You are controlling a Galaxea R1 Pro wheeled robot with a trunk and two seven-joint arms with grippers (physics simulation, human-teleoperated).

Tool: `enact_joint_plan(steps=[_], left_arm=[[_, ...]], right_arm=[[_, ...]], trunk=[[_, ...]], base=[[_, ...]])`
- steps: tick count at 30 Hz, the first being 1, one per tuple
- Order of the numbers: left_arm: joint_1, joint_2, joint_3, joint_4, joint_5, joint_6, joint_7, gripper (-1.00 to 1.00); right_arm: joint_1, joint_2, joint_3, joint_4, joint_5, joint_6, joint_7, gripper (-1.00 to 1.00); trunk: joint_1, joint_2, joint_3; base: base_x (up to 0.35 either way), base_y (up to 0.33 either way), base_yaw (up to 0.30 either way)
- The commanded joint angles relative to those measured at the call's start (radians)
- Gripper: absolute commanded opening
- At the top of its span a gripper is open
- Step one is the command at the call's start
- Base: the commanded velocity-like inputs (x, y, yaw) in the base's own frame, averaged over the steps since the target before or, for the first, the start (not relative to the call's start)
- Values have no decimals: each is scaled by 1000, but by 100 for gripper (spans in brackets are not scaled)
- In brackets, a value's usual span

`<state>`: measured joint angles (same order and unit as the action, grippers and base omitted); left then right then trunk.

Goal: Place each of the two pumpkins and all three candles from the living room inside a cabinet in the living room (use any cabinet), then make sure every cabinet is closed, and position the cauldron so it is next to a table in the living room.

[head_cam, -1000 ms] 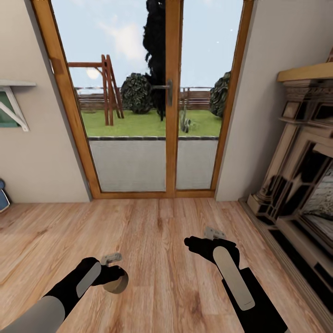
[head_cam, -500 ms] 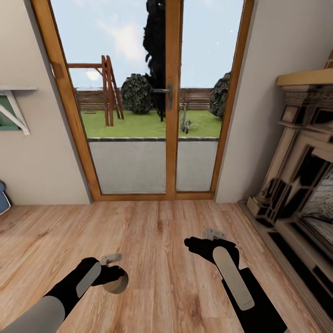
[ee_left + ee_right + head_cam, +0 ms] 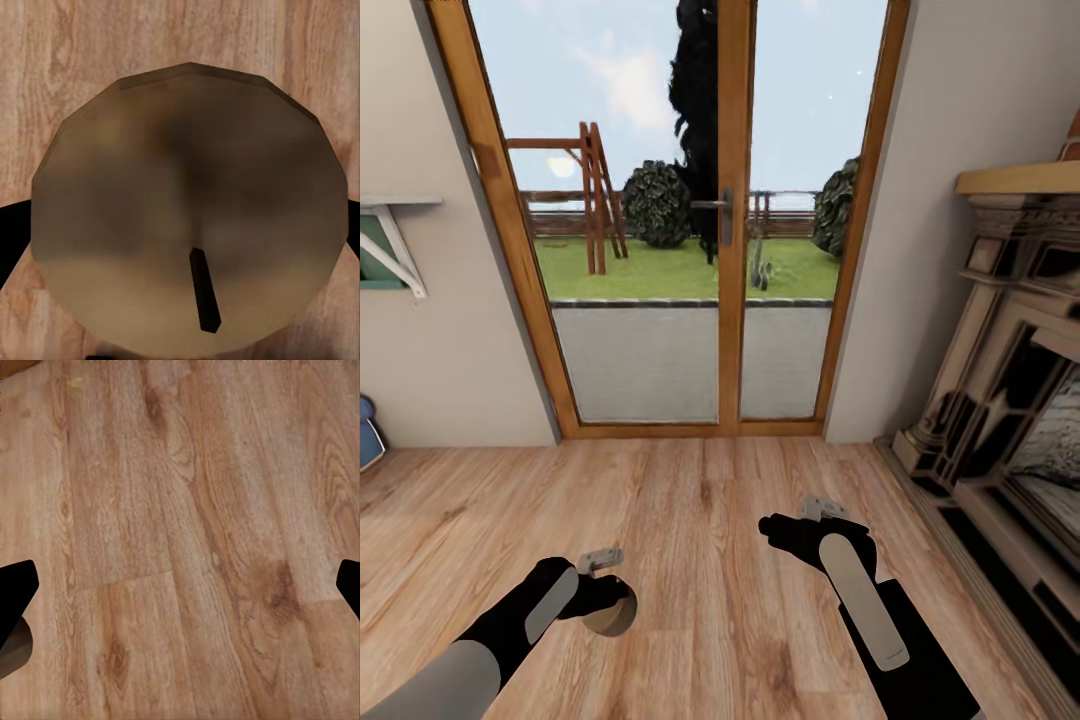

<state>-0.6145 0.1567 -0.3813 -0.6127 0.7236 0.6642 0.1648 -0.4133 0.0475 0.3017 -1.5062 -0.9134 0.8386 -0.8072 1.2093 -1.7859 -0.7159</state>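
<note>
Over the wooden plank floor [image 3: 700, 500], facing the glazed wooden-framed patio door [image 3: 735, 210]: view has tilted slightly up. Left tool [image 3: 610, 600] pinches stubby grey-beige candle [image 3: 191, 210]; right tool [image 3: 785, 525] spread, empty. Cabinet yet to reach.

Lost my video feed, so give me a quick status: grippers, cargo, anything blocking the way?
Left gripper shut on a candle. Right gripper open, empty, over bare wood floor. Glass door dead ahead, fireplace to the right.
</note>
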Motion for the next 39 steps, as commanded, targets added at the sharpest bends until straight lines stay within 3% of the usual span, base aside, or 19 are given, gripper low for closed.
enact_joint_plan(steps=[1, 19, 25, 33, 36, 39], left_arm=[[-1, 1, -7, -2, 10, 2, 9, -100], [-1, 4, -7, -1, 10, 2, 9, -100], [-1, 14, 2, 0, 12, 1, 13, -100], [-1, 23, 3, 2, 16, 1, 70, -100], [-1, 25, 3, 2, 17, 1, 87, -100], [-1, 23, 3, 2, 17, 1, 104, -100]], right_arm=[[-1, 0, 1, -1, -9, 2, -10, 100], [-1, 0, 1, 10, -10, 1, -10, 100], [-1, 0, 0, 57, -6, 1, -11, 100], [-1, 0, -2, 123, 7, -2, -16, 100], [-4, -1, -3, 140, 10, -2, -30, 100], [-8, 0, -1, 195, 55, -2, -107, 100]], trunk=[[-4, 7, 2], [-73, 133, 59], [-96, 175, 77], [-127, 231, 102], [-138, 252, 112], [-150, 273, 121]], base=[[0, 0, 0], [0, 0, 0], [0, 0, 0], [0, 0, 0], [0, 0, 0], [0, 0, 0]])
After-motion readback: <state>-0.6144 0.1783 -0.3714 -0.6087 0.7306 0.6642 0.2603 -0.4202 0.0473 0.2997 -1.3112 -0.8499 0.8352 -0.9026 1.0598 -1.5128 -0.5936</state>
